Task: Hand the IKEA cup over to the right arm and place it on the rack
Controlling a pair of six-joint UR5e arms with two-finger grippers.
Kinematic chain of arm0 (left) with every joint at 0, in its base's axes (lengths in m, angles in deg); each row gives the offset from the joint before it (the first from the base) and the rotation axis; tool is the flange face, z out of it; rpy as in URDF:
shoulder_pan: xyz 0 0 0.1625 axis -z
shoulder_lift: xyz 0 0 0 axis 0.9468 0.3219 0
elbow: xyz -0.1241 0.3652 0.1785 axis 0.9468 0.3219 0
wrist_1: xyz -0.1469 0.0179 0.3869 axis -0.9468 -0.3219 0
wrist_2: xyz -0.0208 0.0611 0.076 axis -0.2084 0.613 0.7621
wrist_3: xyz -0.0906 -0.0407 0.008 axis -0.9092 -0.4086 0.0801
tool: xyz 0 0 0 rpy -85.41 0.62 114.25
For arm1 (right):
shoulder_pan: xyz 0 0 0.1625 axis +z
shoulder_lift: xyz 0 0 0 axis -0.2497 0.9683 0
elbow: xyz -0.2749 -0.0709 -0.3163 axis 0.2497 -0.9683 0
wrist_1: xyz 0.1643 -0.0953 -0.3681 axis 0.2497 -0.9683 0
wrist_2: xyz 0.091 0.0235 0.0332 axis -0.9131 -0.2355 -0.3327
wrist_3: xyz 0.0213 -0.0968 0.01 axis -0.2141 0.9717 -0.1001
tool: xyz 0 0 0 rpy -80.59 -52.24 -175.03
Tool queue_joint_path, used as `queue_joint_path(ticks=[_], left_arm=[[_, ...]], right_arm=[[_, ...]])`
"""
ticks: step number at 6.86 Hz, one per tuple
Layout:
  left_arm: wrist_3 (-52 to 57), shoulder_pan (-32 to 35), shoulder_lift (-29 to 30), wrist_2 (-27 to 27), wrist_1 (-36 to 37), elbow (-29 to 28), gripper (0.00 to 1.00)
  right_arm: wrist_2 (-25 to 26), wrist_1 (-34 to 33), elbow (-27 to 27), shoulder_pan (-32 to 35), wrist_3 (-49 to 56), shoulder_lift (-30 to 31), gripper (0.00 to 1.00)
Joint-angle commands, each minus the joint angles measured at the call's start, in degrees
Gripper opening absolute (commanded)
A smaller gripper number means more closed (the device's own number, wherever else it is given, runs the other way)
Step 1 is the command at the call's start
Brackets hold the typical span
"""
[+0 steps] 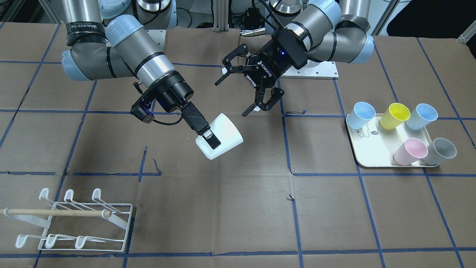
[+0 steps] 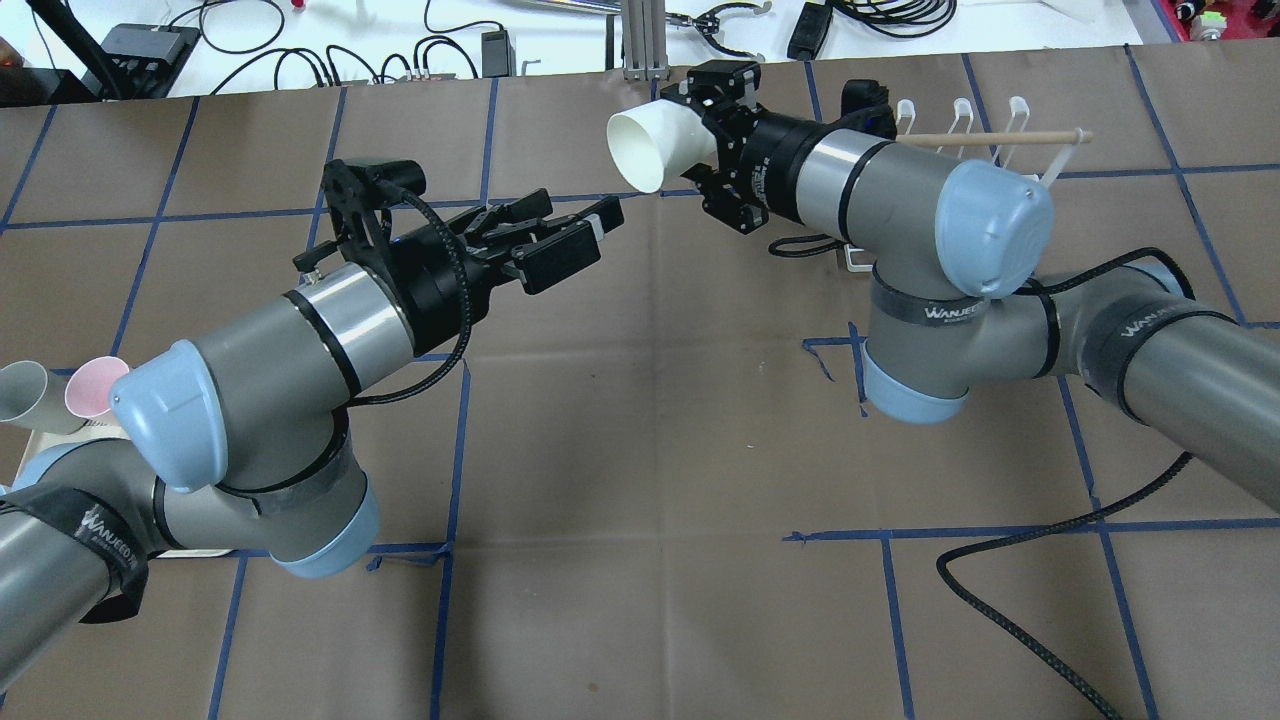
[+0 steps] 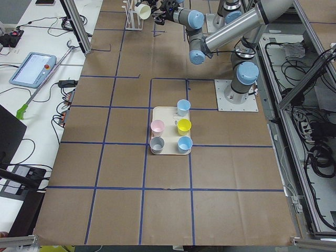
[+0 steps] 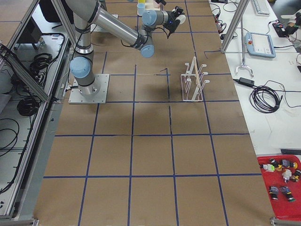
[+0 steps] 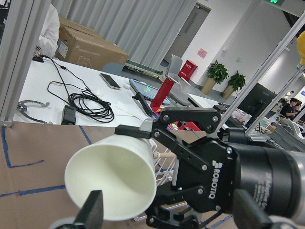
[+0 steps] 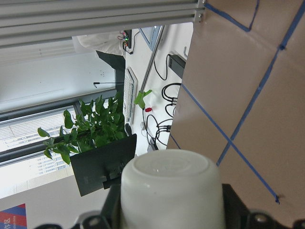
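The right end effector [image 1: 214, 143] is pinching the white IKEA cup [image 1: 227, 131] by its base end, up in the air mid-surface, with the mouth pointing away, probably so it can slip over a prong. The left end effector [image 1: 243, 91] hangs spread wide just beside it. The rack [image 1: 74, 223] sits near left.

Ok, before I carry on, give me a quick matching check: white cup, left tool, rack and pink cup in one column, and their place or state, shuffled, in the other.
Things:
1. white cup
2. left tool
3. rack
4. pink cup

Place or state:
A. on the cream tray
B. open, holding nothing
C. gripped in the right tool, above the table
D. standing on the table with no cup on its prongs

Pairs: 1-C, 2-B, 3-D, 4-A
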Motion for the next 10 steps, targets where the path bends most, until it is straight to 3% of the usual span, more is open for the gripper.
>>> queue_joint_path(ticks=[1,2,4,5,6,7,9,10], left_arm=[[0.77,-2.34,-7.21,0.64,-13.23,0.68,0.96],[2.69,-2.7,-9.52,2.82,-20.89,-0.71,0.96],[2.98,-2.35,-8.14,13.16,-41.94,-11.65,0.95],[3.06,-2.26,-8.39,18.52,-54.24,-16.24,0.95],[3.15,-2.0,-8.4,25.18,-64.72,-20.11,0.95],[3.06,-1.74,-8.66,28.3,-74.39,-24.5,0.95],[7.24,-1.73,-7.17,34.19,-96.98,-35.14,0.95],[13.11,-1.65,-6.82,39.96,-100.04,-36.57,0.95]], right_arm=[[0.19,-0.18,-0.41,-3.58,20.0,-0.01,0.42],[0.8,-0.18,-0.41,-3.76,30.39,-0.01,0.34],[12.26,-0.71,-0.59,-4.81,54.36,-0.19,0.3],[13.45,-1.41,-0.5,-5.08,64.15,-1.23,0.21],[17.47,-5.85,-1.72,-5.43,70.77,-3.33,0.19],[21.42,-13.12,-3.65,-5.78,78.15,-6.05,0.2],[21.81,-20.81,-5.15,-9.1,84.1,-10.19,0.2],[21.81,-27.28,-6.81,-10.78,84.11,-13.16,0.2]])
